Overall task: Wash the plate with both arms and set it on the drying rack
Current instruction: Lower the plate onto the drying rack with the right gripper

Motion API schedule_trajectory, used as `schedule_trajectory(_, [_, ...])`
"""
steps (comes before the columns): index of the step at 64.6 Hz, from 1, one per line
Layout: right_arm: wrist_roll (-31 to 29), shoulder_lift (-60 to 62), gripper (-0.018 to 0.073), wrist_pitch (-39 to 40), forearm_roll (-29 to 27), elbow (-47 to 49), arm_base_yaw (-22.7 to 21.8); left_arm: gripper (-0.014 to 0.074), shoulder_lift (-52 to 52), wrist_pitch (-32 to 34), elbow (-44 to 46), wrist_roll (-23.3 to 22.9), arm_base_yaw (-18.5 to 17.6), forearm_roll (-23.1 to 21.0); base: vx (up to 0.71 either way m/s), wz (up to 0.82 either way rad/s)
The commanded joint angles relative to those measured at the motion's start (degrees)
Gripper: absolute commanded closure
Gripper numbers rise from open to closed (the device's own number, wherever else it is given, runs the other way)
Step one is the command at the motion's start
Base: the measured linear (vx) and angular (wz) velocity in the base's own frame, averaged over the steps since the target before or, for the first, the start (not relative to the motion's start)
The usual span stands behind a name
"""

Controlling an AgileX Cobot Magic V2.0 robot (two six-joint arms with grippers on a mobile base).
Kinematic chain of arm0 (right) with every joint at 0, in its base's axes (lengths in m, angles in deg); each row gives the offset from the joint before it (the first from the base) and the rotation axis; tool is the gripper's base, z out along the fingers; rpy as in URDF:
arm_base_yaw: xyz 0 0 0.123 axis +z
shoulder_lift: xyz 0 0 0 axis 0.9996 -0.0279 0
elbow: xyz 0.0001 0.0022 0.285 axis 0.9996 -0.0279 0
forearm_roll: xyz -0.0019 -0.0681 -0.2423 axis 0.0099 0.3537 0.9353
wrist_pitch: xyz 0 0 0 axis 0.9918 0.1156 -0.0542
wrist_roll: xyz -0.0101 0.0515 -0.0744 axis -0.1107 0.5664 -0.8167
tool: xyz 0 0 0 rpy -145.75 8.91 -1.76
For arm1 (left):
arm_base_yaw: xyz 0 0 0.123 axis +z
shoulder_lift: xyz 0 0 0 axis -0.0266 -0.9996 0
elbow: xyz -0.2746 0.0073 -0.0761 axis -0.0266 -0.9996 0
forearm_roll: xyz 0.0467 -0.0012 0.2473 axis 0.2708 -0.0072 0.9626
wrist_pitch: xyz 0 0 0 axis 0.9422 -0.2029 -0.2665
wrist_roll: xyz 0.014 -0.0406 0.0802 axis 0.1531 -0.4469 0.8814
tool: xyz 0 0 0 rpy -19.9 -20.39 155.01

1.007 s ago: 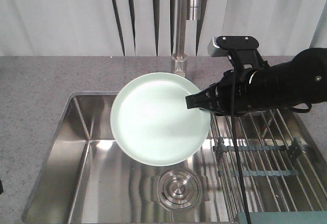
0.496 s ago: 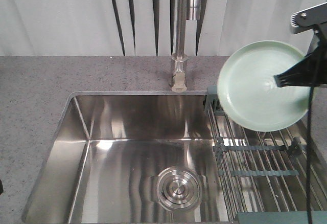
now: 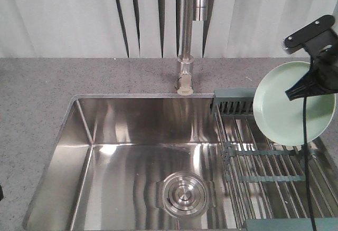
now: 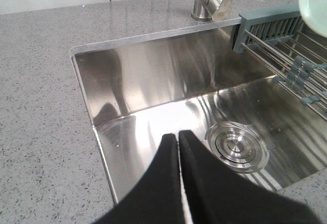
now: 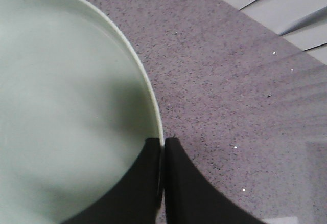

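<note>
Plate point(image 3: 288, 109) of pale mint green is held up over the far right part of the drying rack point(image 3: 264, 162), steeply tilted, with its broad face turned to the front camera. It is round, so it has no long axis; the rim is a low upturned lip and the surface is smooth and plain. Its lowest edge is close above the rods of the rack, but I cannot tell if it touches them. The right gripper point(image 3: 289, 92) reaches in from the right of the rack and crosses the upper right of the plate's face. In the right wrist view its two black fingers point(image 5: 138, 193) are clamped on the thin rim, and the plate spreads away from them to the left. A thin black cable point(image 3: 305, 157) hangs down across the plate and the rack. The rack is made of parallel steel rods with grey-green plastic cross strips and an end bar, and it lies over the right end of the shiny steel sink point(image 3: 132, 131). The left gripper point(image 4: 178, 134) is well to the left of the rack, off the near left side of the basin, its black fingers together with only a hairline between them and nothing held. Behind the rack's left corner the steel faucet point(image 3: 185, 57) stands on the grey speckled counter point(image 3: 53, 83).
</note>
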Motion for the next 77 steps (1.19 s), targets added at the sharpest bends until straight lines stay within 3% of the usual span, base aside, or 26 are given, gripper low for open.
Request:
schedule_trajectory(1, [0.1,-1.5,0.0555,1.8,2.7,3.1,-0.2,0.0603,-0.5,3.2,1.3,-0.1,0.0,-2.0,0.0,0.0])
schedule_trajectory(22, [-1.8,-9.7,0.0555,1.4,3.1,7.3,-0.2,0.0603,-0.5,3.3,1.3,-0.1,0.0,-2.0,0.0,0.0])
schedule_trajectory(43, [-3.2,-11.8,0.0555,-5.3,9.6,10.5,-0.2,0.0603,-0.5,3.4,1.3,-0.1,0.0,-2.0,0.0,0.0])
schedule_trajectory(77, [-8.7,-12.1,0.0545,-6.1,1.5,11.9,-0.2,0.0603,-0.5,3.4,1.3,-0.1,0.0,-2.0,0.0,0.0])
